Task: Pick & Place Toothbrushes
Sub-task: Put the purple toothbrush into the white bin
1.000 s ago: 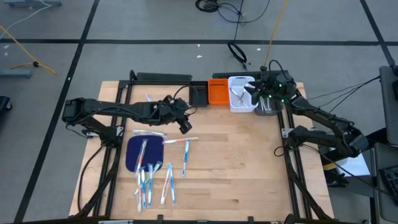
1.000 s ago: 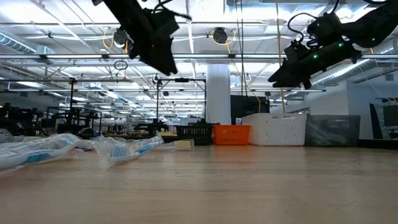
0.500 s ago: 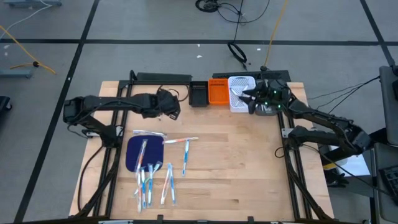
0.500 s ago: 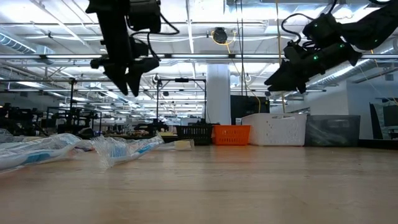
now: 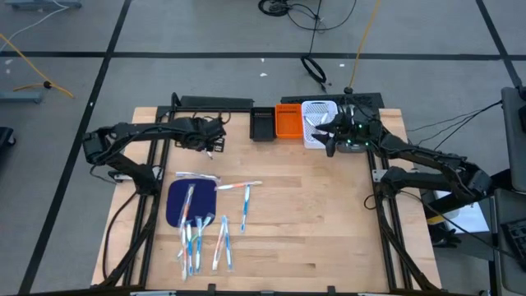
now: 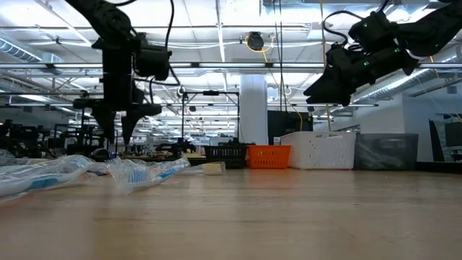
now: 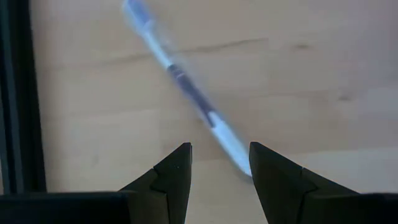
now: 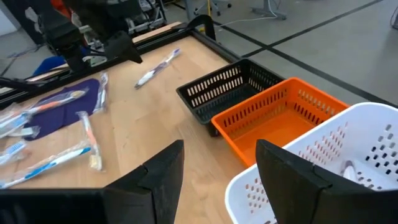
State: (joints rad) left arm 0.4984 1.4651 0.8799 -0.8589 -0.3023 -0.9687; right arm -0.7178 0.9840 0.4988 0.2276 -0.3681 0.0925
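At the far edge of the desk (image 5: 312, 214), four bins are sitting in a row: a black bin (image 5: 263, 126), an orange bin (image 5: 288, 122), a white bin (image 5: 316, 125) and a dark grey bin. The right hand (image 5: 331, 138) is hovering with open fingers, holding nothing, just over the white bin. The left hand (image 5: 215, 141) is hanging open and empty above a lone toothbrush (image 7: 186, 93) at the far left. The other toothbrushes (image 5: 201, 230), roughly ten, are lying scattered on and around one dark blue mat (image 5: 182, 202) at the near left.
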